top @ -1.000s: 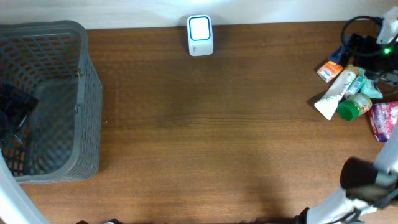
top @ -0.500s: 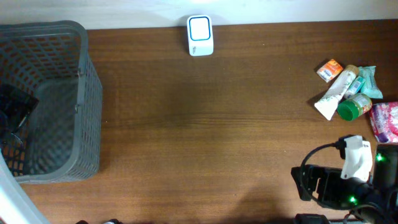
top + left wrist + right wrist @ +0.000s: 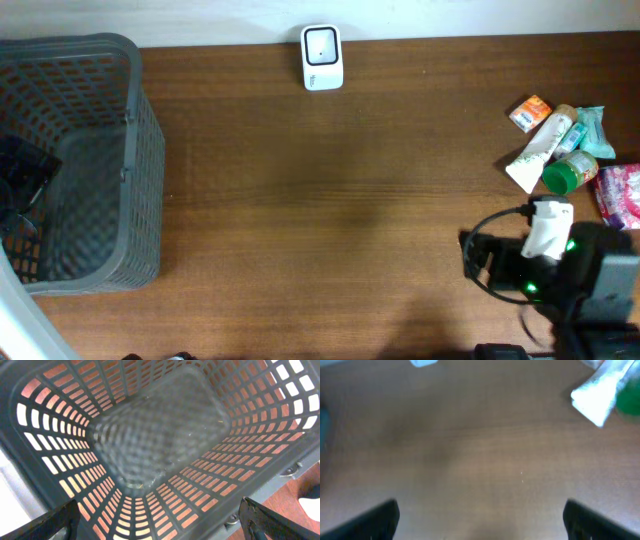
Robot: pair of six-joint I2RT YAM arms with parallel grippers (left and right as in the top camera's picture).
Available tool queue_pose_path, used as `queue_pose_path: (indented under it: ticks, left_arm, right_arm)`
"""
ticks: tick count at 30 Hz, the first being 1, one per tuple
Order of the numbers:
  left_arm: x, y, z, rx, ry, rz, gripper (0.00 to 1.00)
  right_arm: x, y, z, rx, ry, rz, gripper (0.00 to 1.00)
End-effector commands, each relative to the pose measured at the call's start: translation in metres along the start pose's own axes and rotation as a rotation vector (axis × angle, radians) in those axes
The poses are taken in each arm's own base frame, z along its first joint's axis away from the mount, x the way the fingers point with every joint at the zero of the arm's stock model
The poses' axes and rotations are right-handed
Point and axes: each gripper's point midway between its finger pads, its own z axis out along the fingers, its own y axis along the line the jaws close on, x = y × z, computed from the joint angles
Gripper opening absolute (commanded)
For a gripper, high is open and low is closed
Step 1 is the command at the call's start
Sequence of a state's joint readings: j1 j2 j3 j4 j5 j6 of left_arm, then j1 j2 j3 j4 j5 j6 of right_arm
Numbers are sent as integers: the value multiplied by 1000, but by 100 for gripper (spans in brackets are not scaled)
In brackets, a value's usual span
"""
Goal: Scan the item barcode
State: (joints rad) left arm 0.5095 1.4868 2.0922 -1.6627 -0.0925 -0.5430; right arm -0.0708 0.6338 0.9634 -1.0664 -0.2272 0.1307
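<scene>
Surface: your brown table (image 3: 330, 220).
Left gripper (image 3: 157, 512): spread, hanging over basket (image 3: 160, 435).
Right gripper (image 3: 480, 517): spread, pointing down, near white tube (image 3: 600, 397).

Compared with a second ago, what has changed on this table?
The right gripper swung from above the pile of items at the far right to the near edge, then edged back toward it, jaws open, holding nothing. The pile, scanner, basket and left gripper stayed put.

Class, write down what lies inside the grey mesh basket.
Nothing shows inside the basket: the left wrist view gives only its bare slotted floor and walls. Overhead, the left arm covers part of the floor.
</scene>
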Motion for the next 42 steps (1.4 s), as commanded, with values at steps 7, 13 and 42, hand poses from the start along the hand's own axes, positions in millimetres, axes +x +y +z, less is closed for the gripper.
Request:
queue_pose_path:
  ticks: [7,13,42]
  left_arm:
    - [-1,1,0,-2,-1,-6,99]
    - [-1,1,0,-2,-1,-6,99]
    - [-1,1,0,-2,-1,-6,99]
  right_arm:
    - [41,7,71,-173,-469,-241,99]
    - [24,-12,71,-64,-632,-230,99]
    - [29,-42,87,96,-658,-230,99]
